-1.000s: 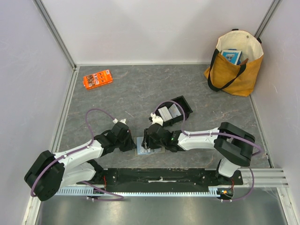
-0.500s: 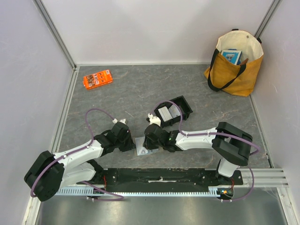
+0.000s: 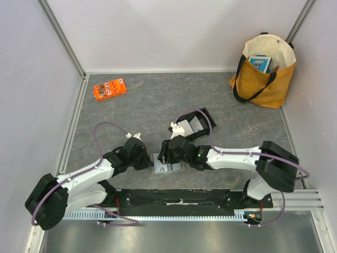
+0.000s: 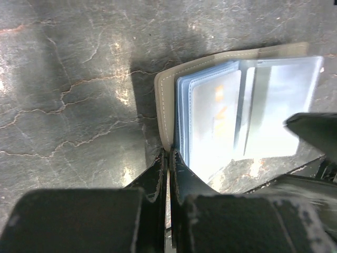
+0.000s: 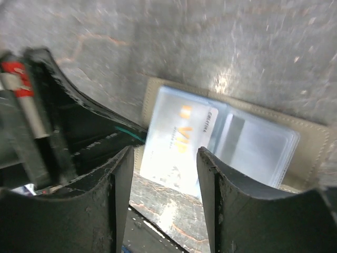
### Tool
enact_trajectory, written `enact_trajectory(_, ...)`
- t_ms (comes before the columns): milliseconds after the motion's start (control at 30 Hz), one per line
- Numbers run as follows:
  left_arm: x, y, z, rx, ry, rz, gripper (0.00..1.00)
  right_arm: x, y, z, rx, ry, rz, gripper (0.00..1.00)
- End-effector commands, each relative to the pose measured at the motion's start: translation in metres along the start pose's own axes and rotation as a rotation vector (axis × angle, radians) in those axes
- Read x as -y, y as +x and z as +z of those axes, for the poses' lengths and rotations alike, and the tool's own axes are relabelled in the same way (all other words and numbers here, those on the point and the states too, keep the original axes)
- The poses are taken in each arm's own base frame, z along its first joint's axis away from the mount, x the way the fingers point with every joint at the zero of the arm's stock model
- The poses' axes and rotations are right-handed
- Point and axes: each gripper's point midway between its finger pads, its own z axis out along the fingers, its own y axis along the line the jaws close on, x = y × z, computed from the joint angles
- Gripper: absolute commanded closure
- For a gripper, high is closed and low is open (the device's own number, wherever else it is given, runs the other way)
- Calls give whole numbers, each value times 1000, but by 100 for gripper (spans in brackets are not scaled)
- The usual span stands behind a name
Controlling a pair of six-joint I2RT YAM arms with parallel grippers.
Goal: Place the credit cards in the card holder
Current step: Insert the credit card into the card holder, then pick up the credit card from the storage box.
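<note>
The card holder [image 3: 167, 168] is seen lying open on the grey table [image 3: 147, 105] in the lower centre of the overhead view, between the two arms, its taupe cover down and its pale blue clear sleeves facing up. In the left wrist view one of the credit cards [image 4: 216, 121], pale with an orange mark, is seen flat on the left-hand stack of sleeves; whether it is slid fully into a pocket cannot be told. The left gripper [image 4: 167, 158] is seen with its jaws pressed fully together, the tips touching the holder's left edge; whether the cover edge is pinched between them cannot be told. The right gripper [image 5: 163, 179] is held just above the holder with its jaws parted and nothing between them, the same card showing in the gap below. Pale flat pieces, possibly further cards, are seen in a black tray [image 3: 206, 115] just right of centre, partly hidden by the right arm's cable. An orange packet [image 3: 109, 88] lies at the upper left, and a yellow tote bag [image 3: 263, 71] stands at the upper right.
</note>
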Motion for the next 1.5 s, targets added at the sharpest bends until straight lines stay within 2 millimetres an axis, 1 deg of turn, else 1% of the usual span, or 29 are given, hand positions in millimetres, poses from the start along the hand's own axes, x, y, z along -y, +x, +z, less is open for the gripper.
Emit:
enact_trajectory(0,15,-11,-10,39,49,25,98,-9,-56,-26,148,-30,-41,40)
enact_trajectory(33,17,-13,-11,45,54,26,98,-5,-60,-29,148,-17,-46,39)
enact_trajectory(67,19,-14,-12,46,59,31,98,-4,-68,-33,165,-15,-44,39)
enact_trajectory(100,20,-15,-13,47,59,35,98,2,-73,-36,172,6,-47,38)
enact_trajectory(233,26,-19,-17,51,76,49,98,24,-104,-49,229,43,-39,34)
enact_trajectory(367,28,-19,-17,47,79,52,98,42,-135,-61,270,88,-51,30)
enact_trajectory(467,28,-19,-18,49,82,55,98,58,-153,-65,286,129,-57,29)
enact_trajectory(600,30,-20,-18,47,87,60,98,80,-174,-66,296,162,-32,28)
enact_trajectory(633,31,-21,-19,48,89,59,98,90,-180,-65,295,174,-22,28)
enact_trajectory(667,31,-20,-19,47,87,59,98,97,-183,-64,289,180,-12,28)
enact_trajectory(733,32,-21,-20,50,93,59,98,106,-190,-60,276,172,-1,28)
enact_trajectory(833,33,-22,-21,53,99,60,98,123,-196,-55,258,196,7,28)
enact_trajectory(933,35,-22,-22,50,103,64,98,132,-197,-45,226,197,-3,28)
enact_trajectory(1000,35,-22,-22,50,103,64,98,138,-194,-37,201,197,1,27)
enact_trajectory(1033,35,-22,-22,51,102,63,98,137,-192,-33,180,175,2,27)
enact_trajectory(1100,35,-23,-22,54,102,62,98,142,-188,-25,155,175,11,27)
enact_trajectory(1467,37,-24,-21,47,96,64,98,151,-174,15,49,131,16,27)
